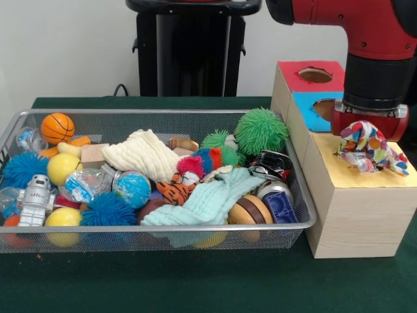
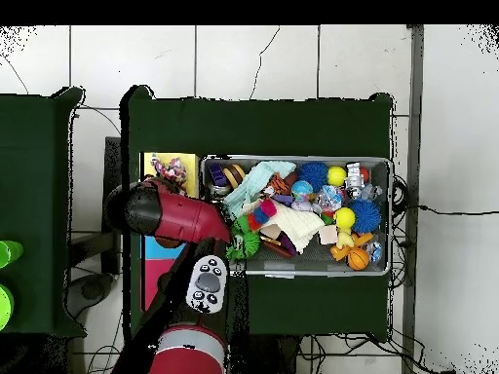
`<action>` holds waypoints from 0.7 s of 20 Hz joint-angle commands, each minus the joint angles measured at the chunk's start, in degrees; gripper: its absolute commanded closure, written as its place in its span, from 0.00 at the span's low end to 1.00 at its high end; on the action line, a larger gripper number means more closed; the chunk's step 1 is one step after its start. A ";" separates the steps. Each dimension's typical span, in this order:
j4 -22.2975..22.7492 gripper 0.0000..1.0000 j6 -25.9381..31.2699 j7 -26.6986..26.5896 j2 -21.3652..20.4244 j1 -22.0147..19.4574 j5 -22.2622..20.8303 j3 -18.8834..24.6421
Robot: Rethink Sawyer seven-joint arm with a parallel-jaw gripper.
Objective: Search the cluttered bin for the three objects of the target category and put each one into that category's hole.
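Observation:
A colourful patterned cloth hangs bunched under my gripper, its lower end on the yellow section of the wooden box. The gripper is shut on the cloth, which hides its tips. Behind it are the box's blue section and red section, each with a hole. In the wire bin lie a cream cloth and a mint cloth. In the overhead view the patterned cloth shows just beyond the red arm, which covers the gripper.
The bin is crowded with toys: a green spiky ball, a basketball, blue spiky balls, yellow balls, a robot figure, a globe ball. The box stands against the bin's right end.

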 commanded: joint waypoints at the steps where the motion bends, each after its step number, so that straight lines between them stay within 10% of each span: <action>1: 11.36 0.00 11.49 12.12 3.17 1.22 -1.65 0.46; 14: 18.44 0.00 3.06 7.71 -5.02 0.48 -4.77 0.26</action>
